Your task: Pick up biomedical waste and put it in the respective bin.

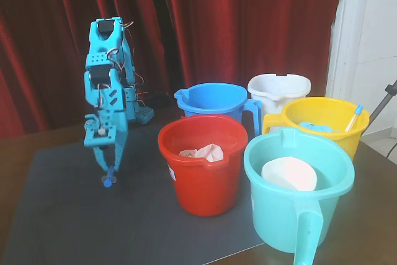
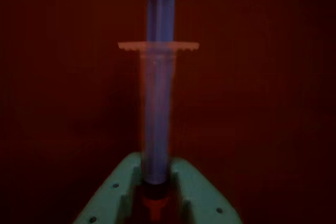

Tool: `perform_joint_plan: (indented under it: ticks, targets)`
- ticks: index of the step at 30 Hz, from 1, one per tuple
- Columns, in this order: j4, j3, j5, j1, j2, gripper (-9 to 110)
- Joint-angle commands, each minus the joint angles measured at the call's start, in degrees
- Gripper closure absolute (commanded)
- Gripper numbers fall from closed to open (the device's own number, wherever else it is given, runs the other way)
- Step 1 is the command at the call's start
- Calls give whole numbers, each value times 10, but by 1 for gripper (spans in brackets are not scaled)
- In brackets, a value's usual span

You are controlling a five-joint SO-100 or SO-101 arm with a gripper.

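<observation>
Item: syringe [image 2: 156, 114], slim, clear-blue barrel, blue plunger, flat finger flange; held at its tip end in the claw [image 2: 155, 182], whose two pale green fingers [image 2: 113, 195] are clamped on the barrel, one on each side, as the wrist view shows it, with the plunger head at the top edge of that view. In the fixed view the same syringe [image 1: 109, 175] sticks out from the turquoise claw [image 1: 110, 167] with its plunger end towards the camera, at or just above the mat [image 1: 74, 215]; contact cannot be told. Arm [image 1: 107, 85]: turquoise plastic, folded, pointing down, at the left of the fixed view. Surface: dark grey mat, matte, on a dark brown tabletop [image 1: 372, 215]. Backdrop: deep red pleated curtain [image 1: 248, 23]; pale wall at right. Vessels, all smooth plastic with handles, well apart from the claw, at right: red bucket [image 1: 201, 178] holding crumpled pale material; turquoise bucket [image 1: 298, 215] holding a white rounded object; blue bucket [image 1: 214, 100]; white bucket [image 1: 278, 88]; yellow bucket [image 1: 335, 128] holding a light-blue item and a pale syringe [image 1: 353, 118] leaning on its rim.
</observation>
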State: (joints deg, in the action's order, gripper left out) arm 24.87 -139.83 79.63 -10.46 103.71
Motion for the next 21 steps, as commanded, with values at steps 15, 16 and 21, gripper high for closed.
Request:
perform_joint_plan:
  ticks: [15,16,21]
  targets:
    - [495,525,133,110,18,102]
    - [514,559,149,122,15,102]
    - [573,699,200,208,-24,102]
